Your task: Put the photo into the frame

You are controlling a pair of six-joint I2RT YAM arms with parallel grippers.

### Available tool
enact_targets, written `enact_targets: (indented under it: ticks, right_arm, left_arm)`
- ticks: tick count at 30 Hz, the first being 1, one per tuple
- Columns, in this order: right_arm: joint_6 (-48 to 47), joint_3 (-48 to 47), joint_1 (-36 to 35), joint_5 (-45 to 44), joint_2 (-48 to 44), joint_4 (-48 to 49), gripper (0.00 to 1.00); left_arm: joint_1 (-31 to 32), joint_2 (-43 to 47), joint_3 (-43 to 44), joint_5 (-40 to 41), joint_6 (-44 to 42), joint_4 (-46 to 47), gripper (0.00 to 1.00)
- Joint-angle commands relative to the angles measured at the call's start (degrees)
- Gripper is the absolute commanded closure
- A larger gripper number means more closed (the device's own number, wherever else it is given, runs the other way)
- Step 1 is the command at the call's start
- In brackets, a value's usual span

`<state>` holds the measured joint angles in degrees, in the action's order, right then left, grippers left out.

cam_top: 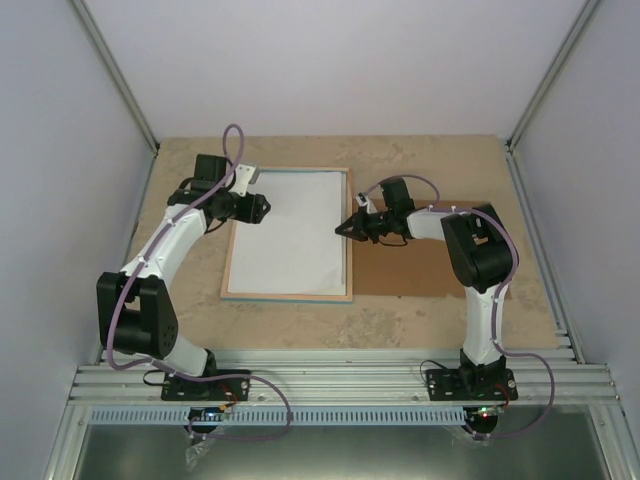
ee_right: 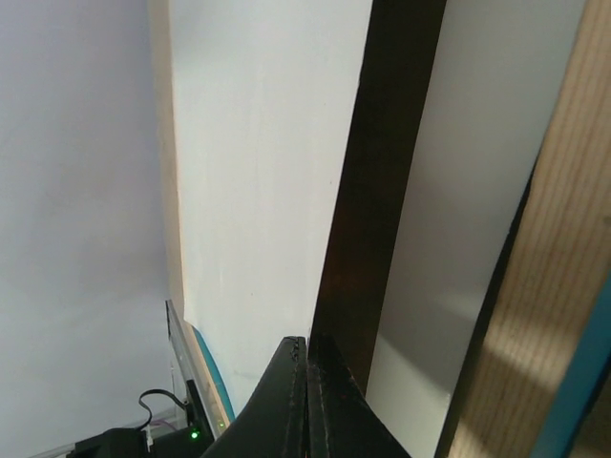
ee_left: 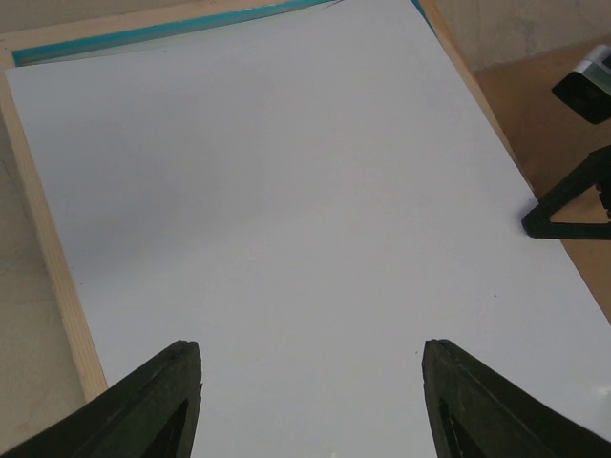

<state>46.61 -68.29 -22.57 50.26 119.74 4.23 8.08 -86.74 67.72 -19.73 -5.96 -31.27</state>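
The frame (cam_top: 287,296) lies flat mid-table, back side up, with light wood edges (ee_left: 43,239) and a turquoise strip along one side. A plain white sheet (cam_top: 290,230) fills it. No sunflower print shows, so I cannot tell whether this sheet is the photo lying face down. My left gripper (cam_top: 262,210) hovers open over the sheet's left part (ee_left: 310,358), nothing between its fingers. My right gripper (cam_top: 341,229) is shut, its tip (ee_right: 306,342) at the sheet's right edge. There the right wrist view shows a dark gap (ee_right: 382,172) and a second white surface (ee_right: 468,191).
A brown backing board (cam_top: 420,270) lies flat right of the frame, under my right arm. The tabletop is beige, with grey walls on three sides and a metal rail along the near edge.
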Motion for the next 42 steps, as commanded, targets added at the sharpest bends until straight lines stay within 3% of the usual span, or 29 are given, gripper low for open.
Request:
enact_targets:
  ticks: [1,10,26,28,32,34,42]
  right_arm:
    - [-1.40,0.87,0.07,-2.01,-2.31,-0.50,0.99]
    - [-1.16,1.86,0.16,-6.24,-3.88,-0.43,0.99]
    - [-0.07,-0.83,-1.60,-4.25,-0.70,0.35,0.99]
    - [-0.81,-1.28,-1.72,-4.84,-1.00,-0.47,0.94]
    - [-2.90,-1.41,-1.93,-7.36,-2.80,-2.15,0.60]
    - [-3.71,-1.60,-1.95,-8.43,-3.71,-3.16,0.50]
    - [-6.63,-3.55,-2.72,-12.66,-5.41,-9.43,0.45]
  left_arm:
    - [-0.41,-0.68,1.60,1.31,0.59,1.10,0.34]
    - [-0.47,-1.54,1.89,1.87,0.72,0.95,0.35]
    - [-0.52,-2.55,2.19,1.07,0.68,0.51,0.35]
    - [-0.52,-2.64,2.31,1.56,0.67,0.38,0.35]
    - [-0.52,-2.80,2.45,1.99,0.68,0.13,0.35]
    - [-0.52,-2.74,2.48,1.84,0.71,0.16,0.35]
    - [-0.51,-2.92,3.18,2.47,0.85,-0.37,0.35]
